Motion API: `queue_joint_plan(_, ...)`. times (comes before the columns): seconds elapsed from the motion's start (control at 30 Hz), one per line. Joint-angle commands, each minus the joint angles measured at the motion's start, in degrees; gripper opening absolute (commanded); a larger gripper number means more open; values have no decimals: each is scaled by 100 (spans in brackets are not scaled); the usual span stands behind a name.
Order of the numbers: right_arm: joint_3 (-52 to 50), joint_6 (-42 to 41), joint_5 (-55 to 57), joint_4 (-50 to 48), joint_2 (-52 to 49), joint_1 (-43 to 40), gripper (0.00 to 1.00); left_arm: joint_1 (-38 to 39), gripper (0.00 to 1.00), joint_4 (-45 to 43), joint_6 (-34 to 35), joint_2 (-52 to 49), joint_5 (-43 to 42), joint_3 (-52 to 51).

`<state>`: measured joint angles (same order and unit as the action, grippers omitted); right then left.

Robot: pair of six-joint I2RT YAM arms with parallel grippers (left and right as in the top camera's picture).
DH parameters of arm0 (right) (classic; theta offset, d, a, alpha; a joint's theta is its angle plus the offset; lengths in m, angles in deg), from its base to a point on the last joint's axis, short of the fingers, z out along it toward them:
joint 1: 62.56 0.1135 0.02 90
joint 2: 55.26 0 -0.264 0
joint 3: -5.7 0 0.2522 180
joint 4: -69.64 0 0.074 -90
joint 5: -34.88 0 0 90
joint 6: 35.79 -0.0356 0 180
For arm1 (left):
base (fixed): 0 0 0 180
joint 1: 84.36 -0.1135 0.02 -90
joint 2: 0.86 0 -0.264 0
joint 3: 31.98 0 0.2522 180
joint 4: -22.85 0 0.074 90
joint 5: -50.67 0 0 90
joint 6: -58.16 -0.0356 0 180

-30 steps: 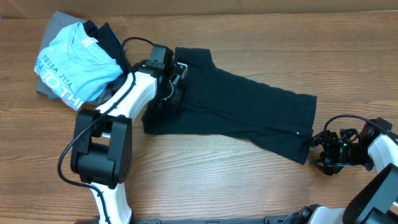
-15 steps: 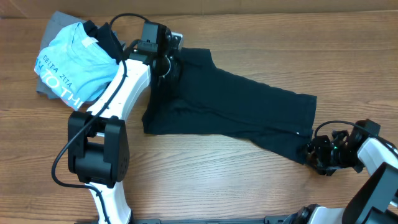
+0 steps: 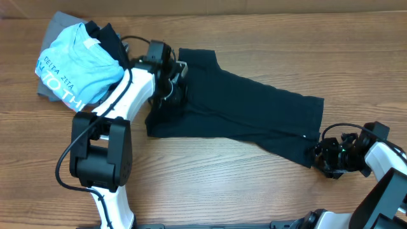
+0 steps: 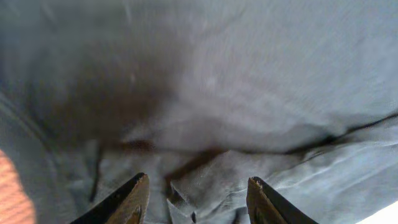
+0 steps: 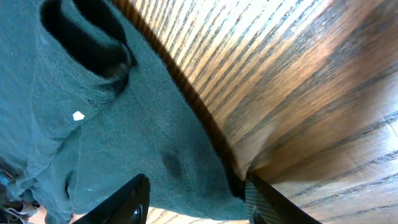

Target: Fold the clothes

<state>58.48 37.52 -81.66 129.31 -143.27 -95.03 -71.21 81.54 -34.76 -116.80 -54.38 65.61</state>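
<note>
The clothes (image 3: 254, 108), a dark navy T-shirt, lie spread slantwise across the middle of the table. My left gripper (image 3: 176, 81) hovers over the shirt's left end, midway between its upper and lower edges. In the left wrist view its jaws (image 4: 198, 183) stand open above rumpled folds of the cloth (image 4: 249, 74), holding nothing. My right gripper (image 3: 320, 156) is at the shirt's lower right corner. In the right wrist view it (image 5: 196, 183) is open, with the shirt's edge (image 5: 93, 124) lying between the fingers and one finger (image 5: 255, 186) right at the cloth's border.
A light blue T-shirt with white lettering (image 3: 76, 63) is piled on a grey garment (image 3: 54, 22) at the back left, a dark piece (image 3: 111, 38) beside it. Bare wooden table (image 3: 222, 184) runs along the front, with more of it (image 5: 311, 74) beyond the shirt's corner.
My left gripper has opened and let go of the cloth, after swinging toward the back and returning. My right gripper has come down onto the shirt's corner, its jaws a little narrower.
</note>
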Motion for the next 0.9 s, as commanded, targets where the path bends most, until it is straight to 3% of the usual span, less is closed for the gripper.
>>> queue_joint_plan(0.0,-120,-9,402,-85,2,42,53,52,50,-125,-72,-9,-114,-282)
queue_joint_plan(0.07,-120,-9,400,-85,2,42,53,57,38,-240,-72,-9,-111,-358)
queue_joint_plan(0.13,-120,-9,402,-85,2,42,53,59,9,-417,-28,-9,-142,-374)
queue_joint_plan(0.23,-120,-7,404,-85,2,42,53,59,4,-798,129,-9,-151,-308)
queue_joint_plan(0.47,-120,-7,407,-81,2,42,53,28,4,-1602,380,-9,-151,264)
queue_joint_plan(0.5,-120,-7,407,-83,2,42,53,33,9,-1685,389,-9,-151,317)
queue_joint_plan(0.6,-120,-7,407,-70,2,42,53,52,42,-1742,468,-9,-151,367)
queue_joint_plan(0.7,-120,-7,498,-63,2,42,53,52,54,-1333,457,-9,48,367)
queue_joint_plan(0.87,-120,-7,555,-46,2,42,53,-28,50,-35,435,-9,896,367)
